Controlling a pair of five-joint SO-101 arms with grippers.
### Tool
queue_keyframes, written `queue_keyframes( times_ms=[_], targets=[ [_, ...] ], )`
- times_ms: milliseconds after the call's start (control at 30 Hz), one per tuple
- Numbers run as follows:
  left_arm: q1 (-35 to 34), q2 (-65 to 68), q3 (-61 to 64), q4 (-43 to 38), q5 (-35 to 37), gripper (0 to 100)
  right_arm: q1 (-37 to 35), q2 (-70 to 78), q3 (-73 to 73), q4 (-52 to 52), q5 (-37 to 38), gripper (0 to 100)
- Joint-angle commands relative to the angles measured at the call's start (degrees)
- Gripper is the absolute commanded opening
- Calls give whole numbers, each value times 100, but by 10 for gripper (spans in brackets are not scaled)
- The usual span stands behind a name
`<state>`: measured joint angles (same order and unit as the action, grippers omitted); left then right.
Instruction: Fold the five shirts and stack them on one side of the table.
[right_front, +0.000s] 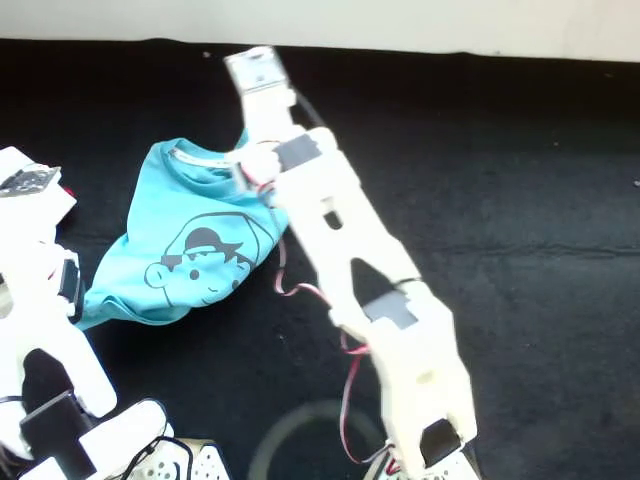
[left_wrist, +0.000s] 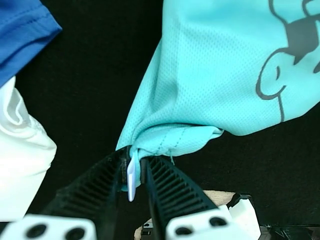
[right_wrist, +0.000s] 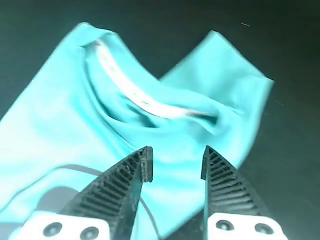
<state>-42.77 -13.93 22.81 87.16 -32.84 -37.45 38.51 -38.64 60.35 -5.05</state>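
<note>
Starting nearest us, we find the left gripper clenched on a bunched hem corner of the teal shirt, at the near left of the black table. Near that pinch lie a blue shirt and a white shirt. The teal shirt spreads rumpled from there, print up, toward its collar at the far end. Above the collar hangs the right gripper, jaws released and holding nothing. We judge the main risk to be a one-sided pull: if the left arm tugs before the right closes, the shirt drags in a heap. The pinch is thin too, so the hem may slip free.
</note>
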Motion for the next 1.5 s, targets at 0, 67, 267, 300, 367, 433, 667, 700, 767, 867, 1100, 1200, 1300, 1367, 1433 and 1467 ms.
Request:
queue_keyframes(
  times_ms=[0, 67, 267, 300, 367, 433, 667, 700, 767, 867, 1100, 1200, 1300, 1367, 1433, 1467],
  targets=[
    [-66, -251, -22, -9, -26, 9, -171, 866, -1226, -101, -26, 166],
    [-75, -251, -22, -9, -26, 9, -189, 1481, -1745, -92, -26, 166],
    [-75, -251, -22, -9, -26, 9, 13, 2993, -3073, -40, -18, 160],
    [-66, -251, -22, -9, -18, 9, 75, 3134, -3257, 40, -18, 140],
    [-40, -251, -22, -9, -18, 9, 198, 3275, -3609, 391, -9, 28],
    [-31, -251, -22, -9, -18, 9, 330, 3301, -3934, 884, -9, 22],
    [224, -207, -48, -185, 105, 9, 936, 3301, -5807, 2844, 712, 6],
    [303, -207, -57, -229, 369, 9, 1024, 3301, -6158, 3116, 747, 6],
    [453, -242, -75, -413, 1073, 9, 1182, 3160, -6404, 3477, 809, 6],
    [778, -215, -330, -554, 1846, 9, 1446, 2686, -6246, 4040, 905, 6],
    [1648, -215, -1859, -220, 2303, 9, 2229, 1130, -6211, 4084, 897, 6],
    [1938, -198, -2765, 281, 2303, 9, 2484, 259, -6185, 4092, 897, 6],
    [2167, -198, -3556, 633, 2303, 9, 2686, -453, -5956, 4092, 897, 6],
    [2273, -198, -3899, 712, 2303, 9, 2765, -892, -5446, 4092, 888, 6],
    [2387, -198, -4022, 712, 2303, 9, 2826, -1420, -4699, 4092, 879, 6],
    [2440, -198, -4040, 712, 2303, 9, 2835, -1719, -4286, 4092, 879, 6]
  ],
)
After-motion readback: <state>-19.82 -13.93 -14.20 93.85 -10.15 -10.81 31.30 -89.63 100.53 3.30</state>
